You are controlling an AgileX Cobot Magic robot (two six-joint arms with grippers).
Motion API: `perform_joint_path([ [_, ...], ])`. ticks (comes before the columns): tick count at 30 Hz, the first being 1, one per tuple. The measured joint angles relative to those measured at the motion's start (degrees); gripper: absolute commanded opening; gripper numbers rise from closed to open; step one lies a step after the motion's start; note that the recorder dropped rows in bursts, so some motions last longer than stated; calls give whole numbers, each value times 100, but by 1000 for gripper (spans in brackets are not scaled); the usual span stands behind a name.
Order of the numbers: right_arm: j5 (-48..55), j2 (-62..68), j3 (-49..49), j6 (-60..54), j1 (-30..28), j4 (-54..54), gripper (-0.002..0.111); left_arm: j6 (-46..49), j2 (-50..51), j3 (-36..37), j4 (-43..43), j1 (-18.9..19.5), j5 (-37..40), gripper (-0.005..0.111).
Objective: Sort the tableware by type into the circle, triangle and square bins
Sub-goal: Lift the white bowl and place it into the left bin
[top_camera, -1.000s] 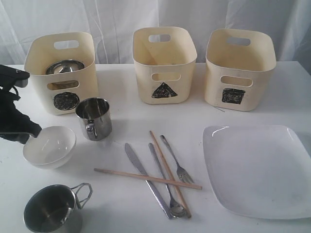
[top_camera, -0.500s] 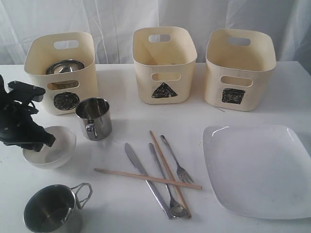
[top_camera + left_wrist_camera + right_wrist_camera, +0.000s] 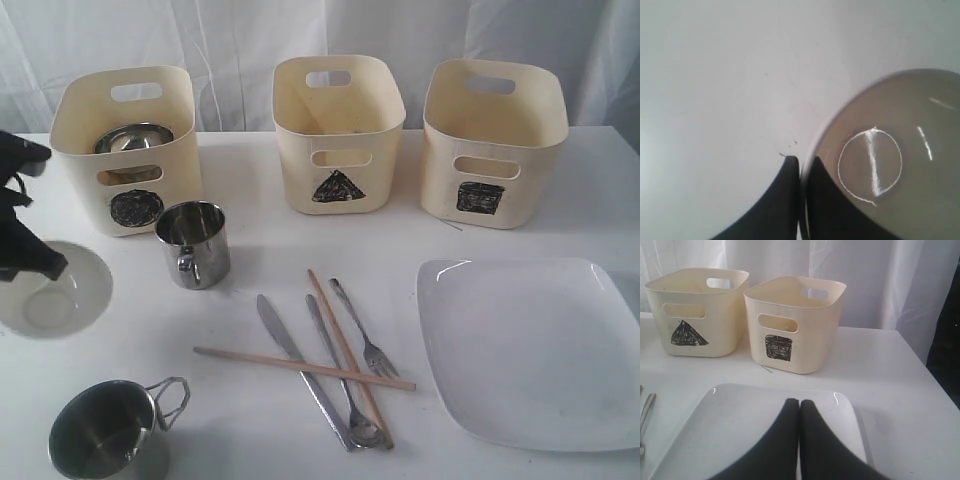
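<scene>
Our left end effector is pinched shut on the white bowl's rim, at the tabletop's left side. We should squeeze firmly, lift slowly, then lower it into the circle bin.

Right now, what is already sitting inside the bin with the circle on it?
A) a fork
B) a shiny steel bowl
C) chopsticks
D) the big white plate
B: the steel bowl peeks over the rim of the circle bin.
</scene>
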Motion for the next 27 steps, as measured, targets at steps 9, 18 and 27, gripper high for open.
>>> perform_joint_path([
  [9, 0, 0, 0, 0, 0, 0, 0, 52, -1420, -508, 92, 0, -4073, 0],
  [18, 0, 0, 0, 0, 0, 0, 0, 1840, 236, -590, -1837, 0, -6832, 0],
  [27, 0, 0, 0, 0, 0, 0, 0, 2712, 2225, -1660, -3380, 127, -7012, 0],
])
